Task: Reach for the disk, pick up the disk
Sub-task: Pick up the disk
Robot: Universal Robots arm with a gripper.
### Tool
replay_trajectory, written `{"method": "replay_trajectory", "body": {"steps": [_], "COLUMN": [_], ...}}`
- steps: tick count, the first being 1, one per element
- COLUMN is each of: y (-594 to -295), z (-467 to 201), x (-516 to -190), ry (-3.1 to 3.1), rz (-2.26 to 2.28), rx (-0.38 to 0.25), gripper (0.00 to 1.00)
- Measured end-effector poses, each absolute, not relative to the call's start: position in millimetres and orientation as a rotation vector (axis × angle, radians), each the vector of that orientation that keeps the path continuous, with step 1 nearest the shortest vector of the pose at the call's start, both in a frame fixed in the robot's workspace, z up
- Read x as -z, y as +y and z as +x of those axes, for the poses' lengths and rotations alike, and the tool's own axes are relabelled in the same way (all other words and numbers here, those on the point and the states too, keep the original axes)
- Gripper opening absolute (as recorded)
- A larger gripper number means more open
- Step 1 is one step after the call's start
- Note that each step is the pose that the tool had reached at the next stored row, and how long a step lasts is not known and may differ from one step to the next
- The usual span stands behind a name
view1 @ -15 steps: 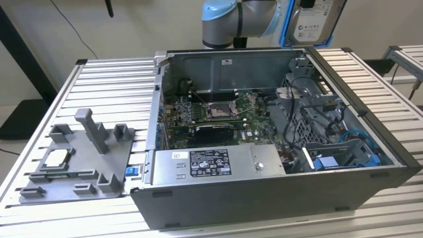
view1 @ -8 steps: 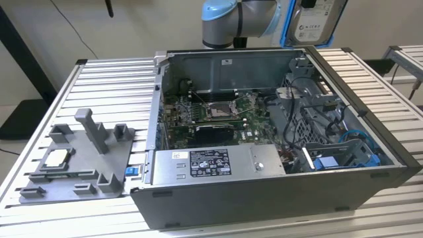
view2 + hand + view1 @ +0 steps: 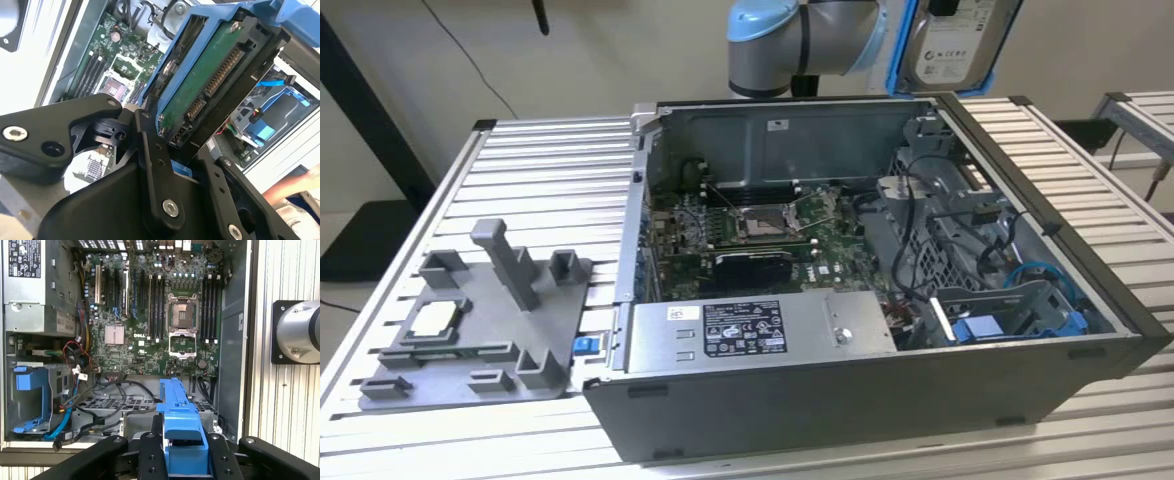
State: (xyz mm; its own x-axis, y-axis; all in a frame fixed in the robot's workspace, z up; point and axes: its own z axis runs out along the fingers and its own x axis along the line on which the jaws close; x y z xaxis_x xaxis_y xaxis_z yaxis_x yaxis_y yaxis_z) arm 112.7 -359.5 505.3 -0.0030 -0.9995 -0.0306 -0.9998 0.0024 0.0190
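Item: the disk (image 3: 210, 80) — silver-grey drive in a bright blue frame, green circuit side and connector row showing in the second wrist view.

State of claw: the gripper (image 3: 172, 150) is clenched on the disk, black fingers (image 3: 150, 165) pressing either side of the blue frame; in the first wrist view the frame stands straight out ahead of the fingers.

Location: the disk is carried clear above the open computer case (image 3: 1067, 300), whose motherboard (image 3: 150, 315) lies well below the claw.

Step in hand: the pick-up reads as done; the reach is over.

Next requirement, as a judgement — a firm hold, since the grip is on plastic edges, and clearance from the cables (image 3: 100, 405) beneath.
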Motion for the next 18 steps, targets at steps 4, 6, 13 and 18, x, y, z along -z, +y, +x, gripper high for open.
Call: {"method": "replay_trajectory", "body": {"steps": [4,6,13,18], "y": [-359.5,-359.7,-360.8,-362.0], "z": [112.8,112.7,112.7,112.7], "x": [-505.3,-505.3,-505.3,-505.3], "ry": [2.218,2.219,2.219,2.219], "rz": [-2.212,-2.212,-2.212,-2.212], "rx": [-0.055,-0.055,-0.055,-0.055], "gripper": [0.00,0.00,0.00,0.00]}}
